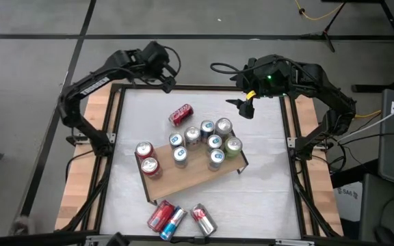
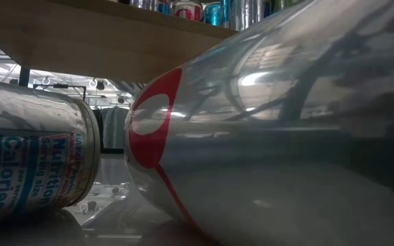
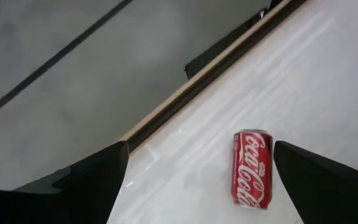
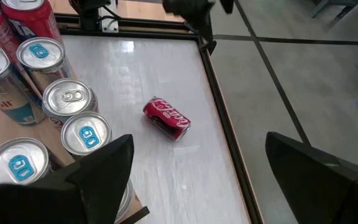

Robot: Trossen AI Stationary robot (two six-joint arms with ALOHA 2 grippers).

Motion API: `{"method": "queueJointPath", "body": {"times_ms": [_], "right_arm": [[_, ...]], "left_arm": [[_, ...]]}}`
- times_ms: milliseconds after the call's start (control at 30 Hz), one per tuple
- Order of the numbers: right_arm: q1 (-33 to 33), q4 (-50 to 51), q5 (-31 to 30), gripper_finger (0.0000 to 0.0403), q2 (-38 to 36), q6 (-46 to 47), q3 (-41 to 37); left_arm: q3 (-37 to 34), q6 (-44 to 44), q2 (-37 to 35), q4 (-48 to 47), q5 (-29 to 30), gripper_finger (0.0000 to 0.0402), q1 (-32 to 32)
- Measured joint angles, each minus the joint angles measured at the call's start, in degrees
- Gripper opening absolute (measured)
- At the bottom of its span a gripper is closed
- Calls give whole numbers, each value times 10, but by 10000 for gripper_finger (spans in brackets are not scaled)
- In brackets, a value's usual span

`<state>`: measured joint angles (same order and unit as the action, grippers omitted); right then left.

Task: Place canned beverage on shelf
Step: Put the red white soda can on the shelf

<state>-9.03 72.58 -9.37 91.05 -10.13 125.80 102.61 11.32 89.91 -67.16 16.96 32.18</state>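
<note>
Red cola can (image 1: pixel 180 114) lying on its side on my white table (image 1: pixel 265 178), at 12 o'clock from the shelf (image 1: pixel 183 176).

The can is a glossy red cylinder with white script, apart from everything. The shelf is a flat light-brown wooden board on thin black legs, carrying upright silver, blue and red cans. My left claw (image 1: pixel 167 83) hovers at the table's 11 o'clock edge, fingers spread wide, holding nothing; my right claw (image 1: pixel 243 106) hangs near 1 o'clock, also spread and empty.
</note>
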Motion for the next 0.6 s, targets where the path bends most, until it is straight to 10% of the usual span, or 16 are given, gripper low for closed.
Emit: {"method": "queueJointPath", "body": {"times_ms": [333,600], "right_arm": [[0,0,0,356,0,0,0],[0,0,0,356,0,0,0]], "left_arm": [[0,1,64,-1,-151,393,33],[0,2,111,-5,-160,393,46]]}}
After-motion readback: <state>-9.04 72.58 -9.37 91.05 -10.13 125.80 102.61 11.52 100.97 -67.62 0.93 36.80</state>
